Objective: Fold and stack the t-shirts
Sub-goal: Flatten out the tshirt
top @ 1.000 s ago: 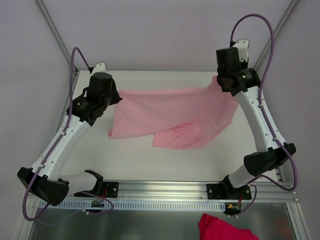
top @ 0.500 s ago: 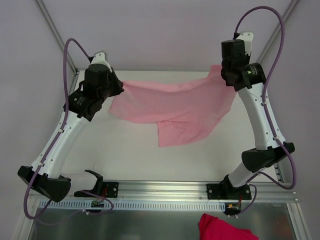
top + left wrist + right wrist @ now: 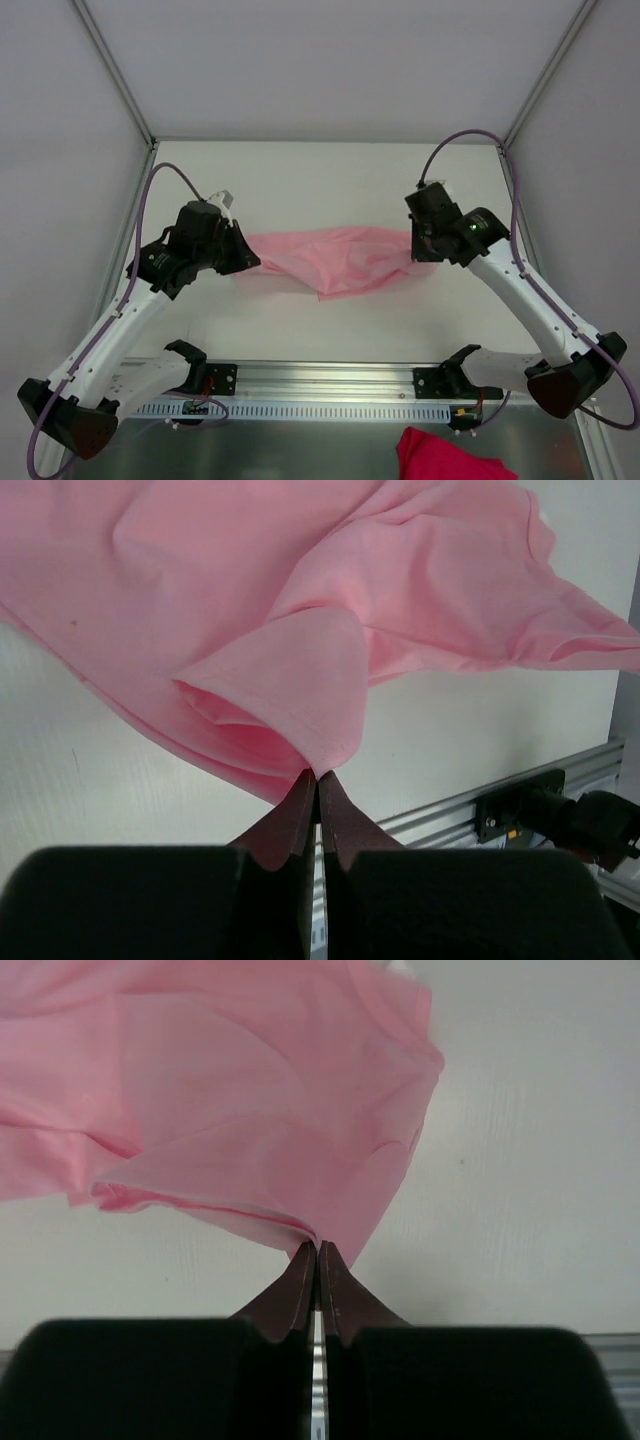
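Note:
A pale-pink t-shirt [image 3: 335, 260] hangs bunched between my two grippers, over the middle of the white table [image 3: 330, 190]. My left gripper [image 3: 247, 258] is shut on its left edge; in the left wrist view the fingertips pinch a fold of the t-shirt [image 3: 300, 680]. My right gripper [image 3: 412, 250] is shut on its right edge; in the right wrist view the t-shirt [image 3: 260, 1110] spreads away from the closed fingertips. The cloth sags in the middle, with a loose flap hanging down.
A dark pink cloth [image 3: 450, 458] lies on the metal shelf below the table's near edge. An aluminium rail [image 3: 330, 385] with both arm bases runs along the near edge. Frame posts and pale walls enclose the table on the left, right and back.
Both grippers have moved from the back of the table toward the near side, holding the t-shirt. The shirt, spread wide before, is now bunched and narrower between them.

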